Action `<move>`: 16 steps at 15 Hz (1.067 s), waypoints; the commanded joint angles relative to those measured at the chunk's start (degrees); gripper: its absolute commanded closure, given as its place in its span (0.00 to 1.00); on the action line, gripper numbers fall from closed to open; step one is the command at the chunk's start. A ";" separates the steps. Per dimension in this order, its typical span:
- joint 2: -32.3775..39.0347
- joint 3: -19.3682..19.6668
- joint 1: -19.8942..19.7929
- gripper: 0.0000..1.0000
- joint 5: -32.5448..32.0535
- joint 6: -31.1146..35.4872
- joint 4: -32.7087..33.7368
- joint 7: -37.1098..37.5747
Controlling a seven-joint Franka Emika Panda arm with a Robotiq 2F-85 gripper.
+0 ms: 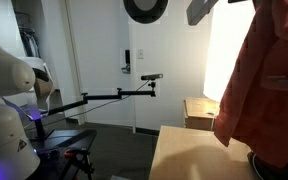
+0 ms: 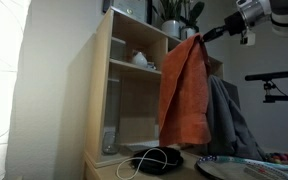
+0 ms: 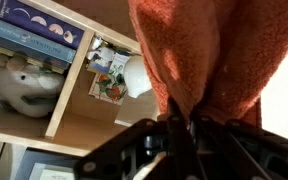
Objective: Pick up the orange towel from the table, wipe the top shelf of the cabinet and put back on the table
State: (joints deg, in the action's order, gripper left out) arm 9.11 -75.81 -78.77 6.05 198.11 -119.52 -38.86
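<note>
The orange towel [image 2: 184, 90] hangs in long folds from my gripper [image 2: 203, 36], which is shut on its top edge, level with the upper corner of the cabinet [image 2: 124, 95]. The cloth dangles in front of the cabinet's right side, well above the table [image 1: 189, 150]. In the wrist view the towel [image 3: 209, 55] fills the right half and is bunched between my gripper's [image 3: 189, 128] dark fingers. The towel [image 1: 259, 80] also hangs at the right edge of an exterior view. The cabinet's top shelf [image 2: 134, 20] carries a potted plant [image 2: 174, 14].
The cabinet's shelves hold books [image 3: 29, 28], a plush toy [image 3: 19, 85] and a white cup [image 3: 134, 75]. Below the towel lie a black round object with a cable [image 2: 152, 160], a grey cloth [image 2: 232, 125] and a tennis racket [image 2: 234, 165]. A small wooden box unit [image 1: 199, 110] stands behind the table.
</note>
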 commanded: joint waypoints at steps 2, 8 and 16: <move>0.00 0.00 0.00 0.91 0.00 0.00 0.00 0.00; 0.00 0.00 0.00 0.91 0.01 0.00 0.00 0.00; -0.49 0.60 0.48 0.98 0.20 -0.70 0.58 -0.28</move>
State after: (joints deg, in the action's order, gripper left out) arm 9.14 -75.81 -78.77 6.03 197.93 -119.53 -38.88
